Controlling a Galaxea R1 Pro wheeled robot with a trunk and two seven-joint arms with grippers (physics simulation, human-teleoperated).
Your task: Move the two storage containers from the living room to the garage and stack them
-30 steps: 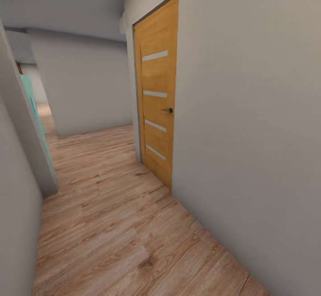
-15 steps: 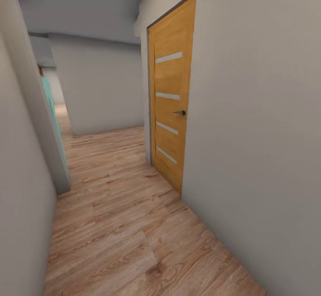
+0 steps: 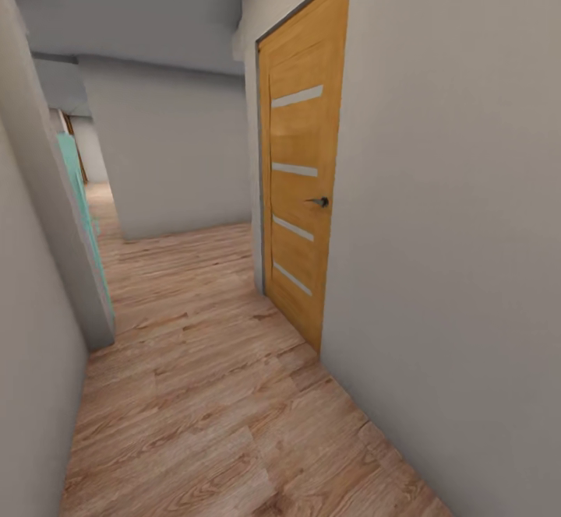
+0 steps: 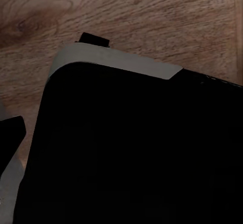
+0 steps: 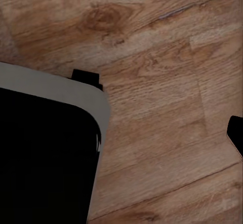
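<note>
Left wrist view: a black, round-cornered body of the robot (image 4: 131,153) with a pale grey rim fills most of the frame above light wood plank flooring (image 4: 152,16); a dark tip (image 4: 10,133) at the 9 o'clock edge may belong to the left gripper, but whether its fingers are spread or closed, or hold anything, cannot be told. Right wrist view: the same kind of black, grey-rimmed body (image 5: 45,153) occupies the 7 to 9 o'clock region over the plank flooring (image 5: 152,82); a small dark shape (image 5: 236,135) at the 3 o'clock edge gives no reading of the right gripper's opening or load either. Head view: a hallway with wood plank floor (image 3: 202,392), pale grey walls (image 3: 452,229) on both sides, and one closed wooden door (image 3: 304,167) at 1 o'clock bearing four frosted strips and one dark handle (image 3: 319,202). One turquoise panel (image 3: 82,205) stands at 9 o'clock behind a wall edge. The corridor bends away toward 10 o'clock. No red-orange storage container is visible in any of the three views.
</note>
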